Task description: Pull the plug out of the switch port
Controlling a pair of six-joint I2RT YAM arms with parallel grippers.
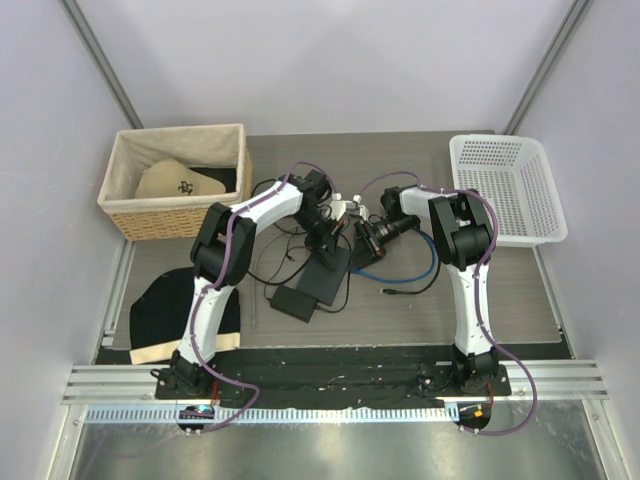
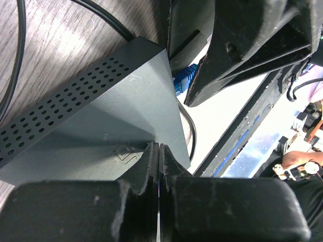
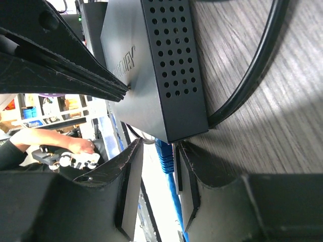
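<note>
- Top view: the left fingers (image 1: 322, 232) and the right fingers (image 1: 361, 240) meet over the far end of the flat black switch (image 1: 330, 275), in the middle of the bench (image 1: 500, 300).
- The plug and the switch port are hidden beneath them. Only the blue cable (image 1: 408, 268) shows, curling away to the right. Whether either pair of fingers is parted cannot be told from up here.
- Left wrist view: the left fingers (image 2: 151, 166) are closed tip against tip with nothing between them, their tips resting on the switch's top face (image 2: 126, 116).
- The plug (image 2: 182, 80) sits at the switch's far corner, well apart from these fingers and between the two right fingers (image 2: 242, 50).
- The port is hidden behind that corner. An embossed mark just beside the tips is too faint to read.
- Right wrist view: the right fingers (image 3: 132, 174) stand apart, one on each side of the plug (image 3: 165, 154), which sticks out of the switch's edge.
- A bright gap shows between the plug and one finger. Whether the other finger touches it cannot be told.
- The port is covered by the plug.
- The left fingers (image 3: 65, 65) lie shut against the top face.
- The letters "CURY" read on that face, with the start of the word cut off behind the left fingers.
- A black cord (image 3: 252, 75) runs along the bench past the vented side.
</note>
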